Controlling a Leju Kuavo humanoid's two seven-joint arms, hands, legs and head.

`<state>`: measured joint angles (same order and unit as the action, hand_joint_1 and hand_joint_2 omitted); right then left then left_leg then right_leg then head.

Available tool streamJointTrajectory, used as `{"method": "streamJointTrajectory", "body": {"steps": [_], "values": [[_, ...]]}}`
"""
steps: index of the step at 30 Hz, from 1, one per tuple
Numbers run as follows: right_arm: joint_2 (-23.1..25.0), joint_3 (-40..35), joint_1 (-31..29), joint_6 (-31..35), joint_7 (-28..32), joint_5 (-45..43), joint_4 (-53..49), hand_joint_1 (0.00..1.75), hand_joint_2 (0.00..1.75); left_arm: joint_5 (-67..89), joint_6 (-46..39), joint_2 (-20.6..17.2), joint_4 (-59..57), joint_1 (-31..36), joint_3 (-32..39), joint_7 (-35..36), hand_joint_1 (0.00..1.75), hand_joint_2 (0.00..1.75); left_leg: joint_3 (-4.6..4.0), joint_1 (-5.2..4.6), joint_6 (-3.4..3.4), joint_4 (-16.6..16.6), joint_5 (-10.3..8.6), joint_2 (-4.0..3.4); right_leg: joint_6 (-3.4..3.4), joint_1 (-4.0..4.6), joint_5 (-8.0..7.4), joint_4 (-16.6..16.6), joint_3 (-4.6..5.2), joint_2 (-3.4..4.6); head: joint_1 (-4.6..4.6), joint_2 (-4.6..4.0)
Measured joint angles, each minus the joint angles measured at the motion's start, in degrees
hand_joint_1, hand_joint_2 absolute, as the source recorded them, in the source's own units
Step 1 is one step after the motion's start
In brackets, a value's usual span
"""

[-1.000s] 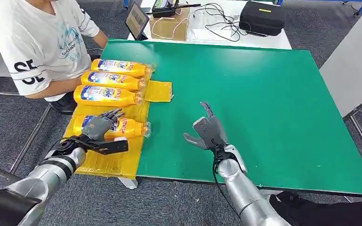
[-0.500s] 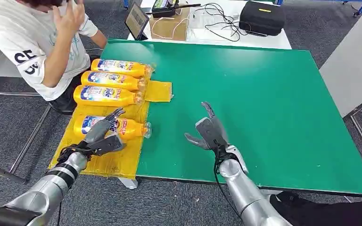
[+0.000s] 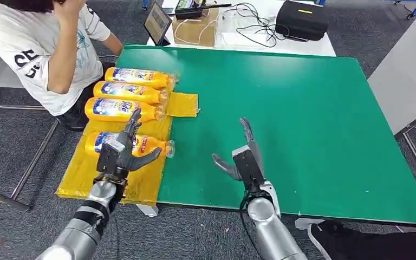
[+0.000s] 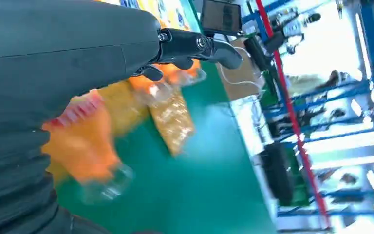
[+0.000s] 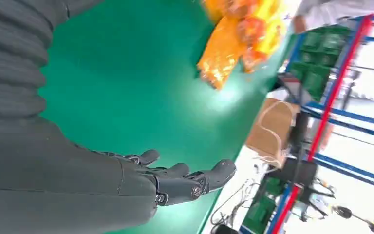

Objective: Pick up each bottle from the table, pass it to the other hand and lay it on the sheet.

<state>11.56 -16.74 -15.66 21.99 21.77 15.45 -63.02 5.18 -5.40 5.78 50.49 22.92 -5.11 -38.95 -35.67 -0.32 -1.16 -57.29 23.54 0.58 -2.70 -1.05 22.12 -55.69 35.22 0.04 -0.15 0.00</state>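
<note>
Person [image 3: 43, 49]: upper left of the head view, white shirt, one arm raised, seated just beside the sheet's far end
Sheet [image 3: 81, 181]: yellow, down the left edge of the green table [image 3: 314, 130], a flap [image 3: 183, 104] lying out onto the green
Bottles: four orange ones lie side by side on the sheet, caps toward frame centre; far bottle [image 3: 138, 77], second bottle [image 3: 127, 92], third bottle [image 3: 120, 109], near bottle [image 3: 151, 146]
Left hand [image 3: 120, 154]: lower left of centre, raised over the near bottle with fingers spread and nothing held; whether it touches the bottle I cannot tell, since it hides the label end
Right hand [image 3: 245, 157]: lower centre, above bare green, fingers apart and pointing up-frame, thumb out to the left, holding nothing
Bottles off the sheet: none seen on the green surface
Stage, as judged: all four visible bottles look placed, so the laying-down seems finished or nearly so
Risk 1: the left hand, so close over the near bottle, could nudge it as it lifts away, and a round bottle on slick film could roll toward the cap side onto the green
Risk 2: a low sweep could drag the loose sheet and shift the row
Risk 3: the person sits near the far bottles, so a wide left-arm swing could come close to them
</note>
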Motion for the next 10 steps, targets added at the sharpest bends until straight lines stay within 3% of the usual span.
{"method": "streamJointTrajectory", "body": {"steps": [5,10], "values": [[2.62,-2.36,2.85,3.32,0.92,-0.70,-2.42,0.00,1.75,-0.50,-6.58,6.99,1.00,0.03,-0.59,0.96,0.00,1.75,0.02,0.00,0.00,0.00,0.00,-0.05,0.00,0.01,0.00,0.00,0.00,0.02,0.00,0.00],[3.17,-3.26,3.80,4.11,1.29,-3.26,-2.99,0.00,1.75,-4.79,-7.76,8.54,-1.60,1.65,-0.79,2.67,0.00,1.75,0.04,0.04,0.02,0.01,-0.01,-0.07,0.00,0.05,0.00,-0.01,0.01,0.02,0.00,0.00]]}}
